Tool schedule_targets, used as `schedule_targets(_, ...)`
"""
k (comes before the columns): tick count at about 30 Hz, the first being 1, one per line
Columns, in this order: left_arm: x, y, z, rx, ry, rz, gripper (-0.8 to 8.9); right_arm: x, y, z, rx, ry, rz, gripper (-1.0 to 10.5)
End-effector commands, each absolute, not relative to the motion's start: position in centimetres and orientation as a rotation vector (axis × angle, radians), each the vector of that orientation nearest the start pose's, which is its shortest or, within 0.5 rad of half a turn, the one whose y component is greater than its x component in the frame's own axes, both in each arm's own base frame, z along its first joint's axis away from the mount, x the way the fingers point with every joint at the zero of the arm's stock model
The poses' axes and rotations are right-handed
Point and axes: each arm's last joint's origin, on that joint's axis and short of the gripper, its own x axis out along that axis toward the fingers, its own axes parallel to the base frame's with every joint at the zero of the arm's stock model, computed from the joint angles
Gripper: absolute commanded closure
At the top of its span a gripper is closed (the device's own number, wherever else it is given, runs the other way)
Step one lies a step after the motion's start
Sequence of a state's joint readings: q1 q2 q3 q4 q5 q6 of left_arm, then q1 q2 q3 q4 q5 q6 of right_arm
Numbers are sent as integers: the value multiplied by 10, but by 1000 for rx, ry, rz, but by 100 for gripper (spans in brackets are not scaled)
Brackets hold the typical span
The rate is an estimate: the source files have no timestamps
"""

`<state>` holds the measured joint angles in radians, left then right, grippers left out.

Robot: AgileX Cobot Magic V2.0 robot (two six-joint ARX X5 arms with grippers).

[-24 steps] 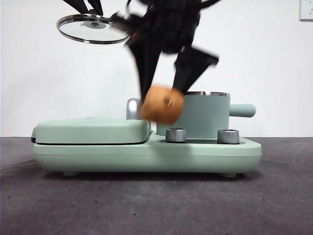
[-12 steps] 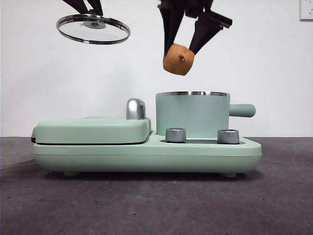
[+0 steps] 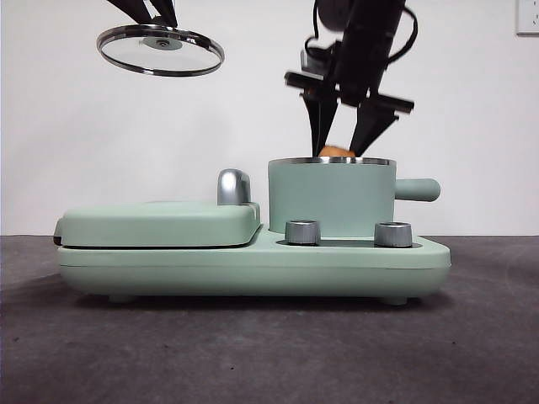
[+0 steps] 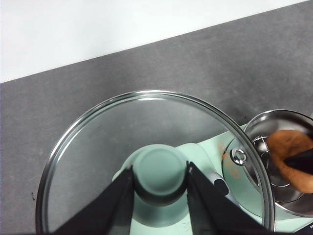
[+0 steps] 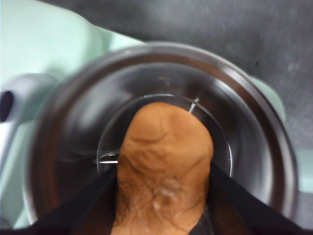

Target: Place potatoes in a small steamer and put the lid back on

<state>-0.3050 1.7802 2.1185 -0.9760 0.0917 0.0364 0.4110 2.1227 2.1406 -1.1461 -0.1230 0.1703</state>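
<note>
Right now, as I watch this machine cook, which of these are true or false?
1. The potato is lowered into the small steamer, only its top above the rim. True.
2. The lid sits on the steamer. False: the left gripper holds it in the air by its knob.
3. The right gripper is empty. False: it grips the potato.
4. Two steel dials stand below the steamer. True.

You'll find no readable text, label, brand, number or sign on anything in these views.
</note>
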Motion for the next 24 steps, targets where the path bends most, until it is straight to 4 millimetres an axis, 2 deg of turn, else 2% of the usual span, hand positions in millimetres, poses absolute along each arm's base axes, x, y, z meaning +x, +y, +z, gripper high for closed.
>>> schedule_targets(1, 346, -113, 452, 95, 580, -402, 796, 409, 185, 303, -12, 1174, 417, 828)
schedule_targets(3, 346, -113, 452, 95, 579, -402, 796, 410, 186, 300, -13, 1184, 419, 823)
schedule_targets(5, 346, -113, 452, 94, 579, -402, 796, 409, 186, 300, -16, 1189, 419, 772)
schedule_targets(10, 345, -114, 452, 94, 581, -404, 796, 409, 185, 299, -24, 1190, 418, 512)
schedule_targets(14, 345, -114, 452, 91, 583, -403, 796, 410, 185, 305, -20, 1164, 422, 504)
schedule_targets(18, 345, -113, 452, 72, 589, -397, 796, 402, 178, 336, -25, 1157, 423, 505)
schedule_targets(24, 345, -114, 452, 71, 590, -399, 796, 370, 163, 392, -57, 1081, 390, 505)
